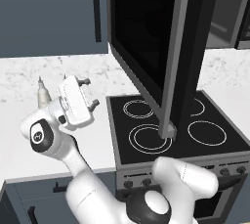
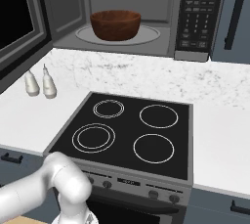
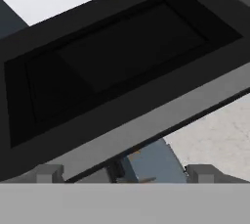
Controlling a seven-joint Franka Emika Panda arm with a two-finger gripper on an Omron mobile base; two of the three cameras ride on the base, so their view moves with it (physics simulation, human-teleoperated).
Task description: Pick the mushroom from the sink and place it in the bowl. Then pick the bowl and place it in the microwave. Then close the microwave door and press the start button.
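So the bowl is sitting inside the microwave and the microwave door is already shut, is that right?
Not quite. The bowl does sit inside the microwave, on its round tray, but the microwave door is not shut: it stands swung wide open over the stove. The right base view shows the open cavity with the bowl, and the left base view shows the door edge-on.

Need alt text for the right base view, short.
A round reddish-brown wooden bowl sits on the turntable inside the open black microwave, its dark glass door swung out left. Below, a black four-burner stovetop and two white shakers on the white counter.
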